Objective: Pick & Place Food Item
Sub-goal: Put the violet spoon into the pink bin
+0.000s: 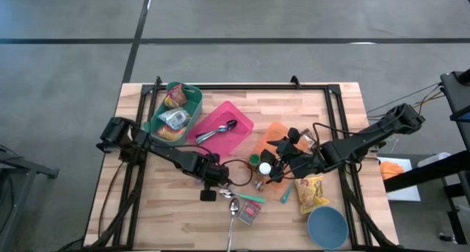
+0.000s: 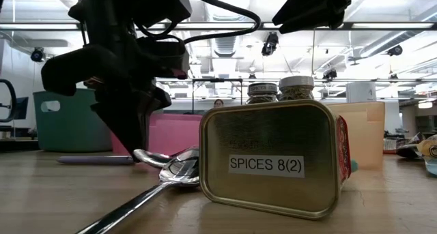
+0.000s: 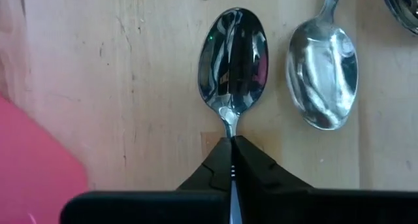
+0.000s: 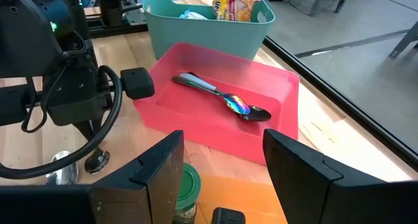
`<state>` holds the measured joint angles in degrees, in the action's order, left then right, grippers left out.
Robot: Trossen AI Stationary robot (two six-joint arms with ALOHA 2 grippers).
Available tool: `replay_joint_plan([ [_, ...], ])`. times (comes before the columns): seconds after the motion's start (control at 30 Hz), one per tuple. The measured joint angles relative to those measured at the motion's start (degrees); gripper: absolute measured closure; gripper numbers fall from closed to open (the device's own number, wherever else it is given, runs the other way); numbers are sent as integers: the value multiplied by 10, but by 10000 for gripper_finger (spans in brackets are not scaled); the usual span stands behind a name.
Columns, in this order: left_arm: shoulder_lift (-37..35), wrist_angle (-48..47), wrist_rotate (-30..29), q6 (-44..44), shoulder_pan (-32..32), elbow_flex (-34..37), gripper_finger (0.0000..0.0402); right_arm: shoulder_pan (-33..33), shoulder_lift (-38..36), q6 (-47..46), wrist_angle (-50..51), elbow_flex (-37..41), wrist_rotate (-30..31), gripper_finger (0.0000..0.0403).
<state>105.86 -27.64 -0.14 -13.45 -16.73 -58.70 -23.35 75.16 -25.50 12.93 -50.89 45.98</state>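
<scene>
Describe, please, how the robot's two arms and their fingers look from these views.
Both arms are dark, jointed links. The left arm carries looping black cables and a boxy wrist block. The right arm is about as thick, with similar looping cables. The right gripper has broad, flat black fingers; the left gripper tapers to narrow points.

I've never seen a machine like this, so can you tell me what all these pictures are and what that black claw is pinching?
It's a robot with two dark arms at a wooden table. One camera looks down from above, one sits at table height, and one rides on each wrist. The left gripper is shut on a spoon, with another spoon lying beside it. The right gripper is open and holds nothing, above an orange tray. There's also a pink tray with cutlery, a green bin of snacks, and a spice tin.
</scene>
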Motion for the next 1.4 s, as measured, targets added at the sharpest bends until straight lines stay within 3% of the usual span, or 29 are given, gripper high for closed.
replay_joint_plan([
  [0.37, 1, -21, 2, 45, -5, 1, 291, 0, 0, 0, 0, 0, 0, 195],
  [0.67, 1, -22, -9, 55, -5, 1, 283, 0, 0, 0, 1, 0, 0, 195],
  [0.8, 1, -23, -9, 55, -5, 1, 299, 0, 0, 0, 1, 0, 0, 195],
  [1.0, 0, -26, 3, 56, -5, 1, 384, 0, 0, 0, 0, 0, 0, 195],
  [1.4, 0, -26, 11, 30, -7, 0, 400, 0, 0, 0, 0, 0, 0, 195],
])
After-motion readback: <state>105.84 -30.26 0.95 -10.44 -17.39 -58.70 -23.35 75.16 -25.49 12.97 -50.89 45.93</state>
